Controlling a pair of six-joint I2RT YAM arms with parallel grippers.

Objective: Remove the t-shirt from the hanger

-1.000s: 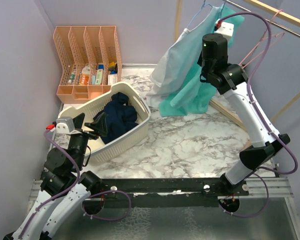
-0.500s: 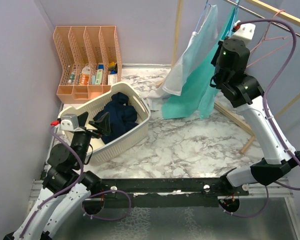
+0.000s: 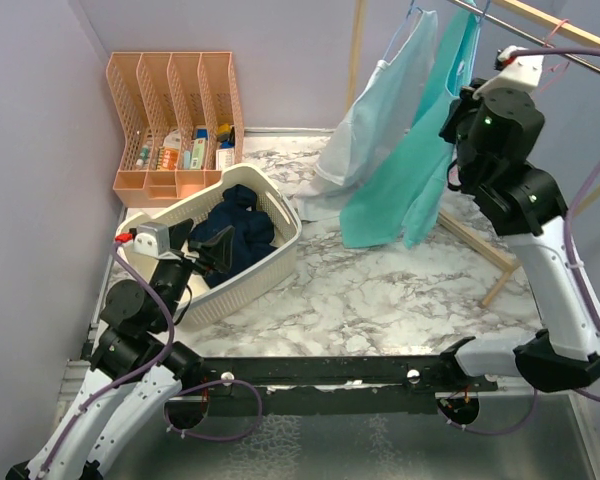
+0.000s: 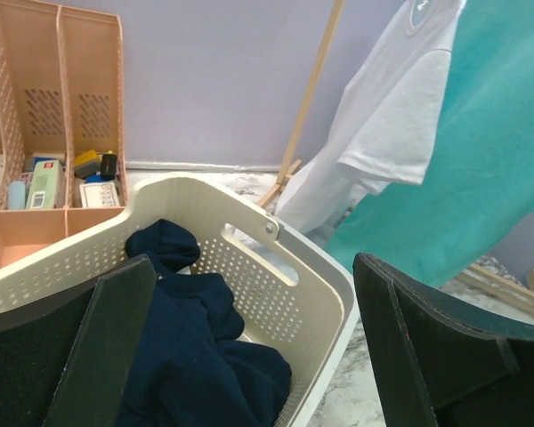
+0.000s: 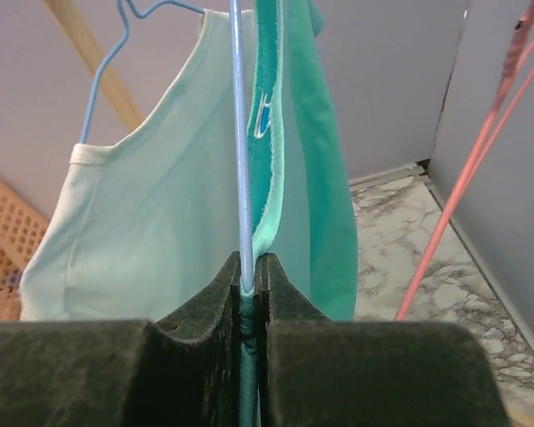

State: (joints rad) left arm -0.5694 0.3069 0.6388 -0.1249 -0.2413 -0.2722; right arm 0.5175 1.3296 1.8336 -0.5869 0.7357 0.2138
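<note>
- Right fingers (image 5: 251, 267) are pinching tight on the teal t-shirt (image 5: 311, 133) at its edge, with the blue wire hanger (image 5: 240, 133) running down into the same pinch.
- T-shirt is hanging from the rack, draping down on the left of the right arm, with its hem hanging low over the tabletop (image 3: 380, 290).
- A pale shirt (image 3: 375, 120) is hanging just beside it on the far-left side, the two touching along their length.
- Left fingers (image 4: 256, 267) are standing wide with nothing between them, hovering over the near rim of the white basket (image 4: 311, 302), well apart from the t-shirt.
- A navy garment (image 4: 187, 347) is lying in the basket.
- A strip of marble tabletop is showing between the basket and the hanging shirts.
- Tight spots: a pink hanger (image 5: 519, 31) and the wall are sitting close on the right of the right fingers; a wooden rack foot (image 3: 475, 243) is lying on the tabletop below the hem.
- A peach organizer (image 3: 175, 120) is standing at the far left, behind the basket.
</note>
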